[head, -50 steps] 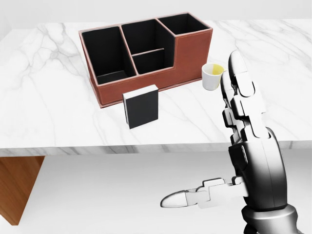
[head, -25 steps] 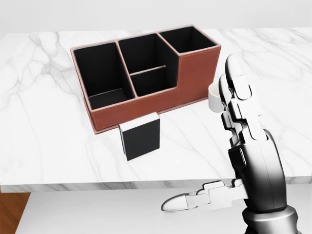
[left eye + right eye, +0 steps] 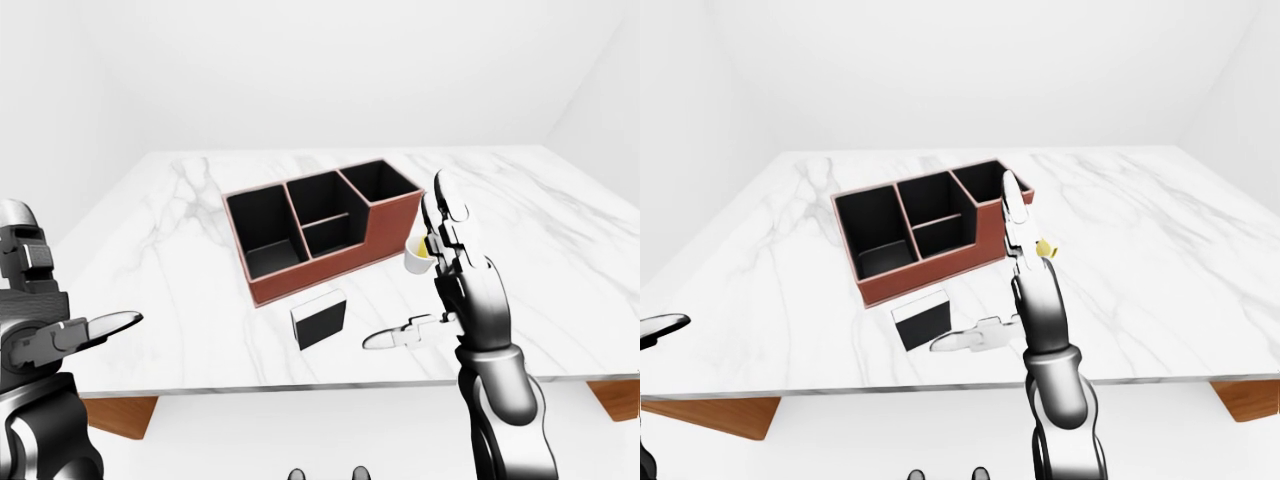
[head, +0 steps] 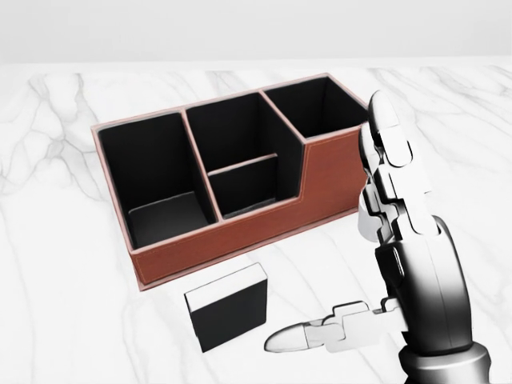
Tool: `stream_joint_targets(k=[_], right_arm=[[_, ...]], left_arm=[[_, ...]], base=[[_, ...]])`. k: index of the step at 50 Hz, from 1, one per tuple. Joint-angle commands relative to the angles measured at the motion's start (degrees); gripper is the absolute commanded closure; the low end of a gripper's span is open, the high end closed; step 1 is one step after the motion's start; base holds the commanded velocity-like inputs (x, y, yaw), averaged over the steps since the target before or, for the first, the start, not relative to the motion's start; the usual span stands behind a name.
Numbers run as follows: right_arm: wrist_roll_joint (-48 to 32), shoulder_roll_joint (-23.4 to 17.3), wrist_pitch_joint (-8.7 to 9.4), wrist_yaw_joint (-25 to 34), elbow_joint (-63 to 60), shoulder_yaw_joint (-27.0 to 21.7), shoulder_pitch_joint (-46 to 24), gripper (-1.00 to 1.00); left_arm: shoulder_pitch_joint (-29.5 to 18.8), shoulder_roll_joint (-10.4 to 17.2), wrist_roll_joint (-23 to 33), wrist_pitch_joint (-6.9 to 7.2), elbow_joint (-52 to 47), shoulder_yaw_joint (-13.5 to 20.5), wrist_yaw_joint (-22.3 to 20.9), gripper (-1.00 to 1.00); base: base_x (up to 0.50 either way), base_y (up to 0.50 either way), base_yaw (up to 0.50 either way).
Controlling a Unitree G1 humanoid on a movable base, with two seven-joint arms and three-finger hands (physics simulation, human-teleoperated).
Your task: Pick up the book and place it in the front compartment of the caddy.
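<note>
The book [image 4: 228, 314], black with a white edge, lies on the marble table just below the caddy's near wall in the head view. The brown caddy [image 4: 240, 232] has black compartments: one large at left, two small in the middle, one tall at right. My right hand [image 4: 344, 240] is open to the right of the book, fingers [image 4: 392, 152] pointing up and thumb [image 4: 308, 336] stretched toward the book without touching it. My left hand [image 3: 75, 300] is open at the far left of the left-eye view, off the table's left side, well away from the book.
A white cup [image 3: 417, 258] with yellow contents stands right of the caddy, partly behind my right hand in the head view. The table's near edge [image 3: 300, 375] runs below the book. Brown wooden supports [image 3: 120, 410] show under the table.
The camera has moved closer and the whole head view has shifted: caddy and book are larger and lower, the table's edge has left it, and the cup is partly hidden behind my right hand.
</note>
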Motion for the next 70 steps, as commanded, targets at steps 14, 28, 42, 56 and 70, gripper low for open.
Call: stream_joint_targets(k=[14,28,42,56,70], right_arm=[[-0.44,-0.11,0.00,0.10,-1.09,0.57,0.87,-1.00],[-6.10,-1.60,0.00,3.82,-3.97,2.84,0.66,-1.00],[-5.09,-0.31,0.00,3.75,-6.49,2.49,0.84,-1.00],[-11.15,-3.65,0.00,9.11,-18.57,5.22,-1.38,-1.00],[-38.92,6.21,0.00,32.01,-18.69,4.45,-1.21,-1.00]], left_arm=[[-0.19,0.55,-0.97,0.00,-0.12,0.79,0.31,-1.00],[-0.34,1.11,-2.46,0.00,-1.20,1.63,1.32,-1.00],[-0.21,1.17,-2.83,0.00,-1.61,2.04,1.31,-1.00],[-0.34,1.42,-3.13,0.00,-1.29,2.37,1.40,-1.00],[-0.45,1.51,-3.25,0.00,-1.34,2.28,1.61,-1.00]], base=[[0.50,0.00,0.00],[0.50,0.00,0.00],[0.36,0.00,0.00],[0.00,0.00,0.00],[0.00,0.00,0.00]])
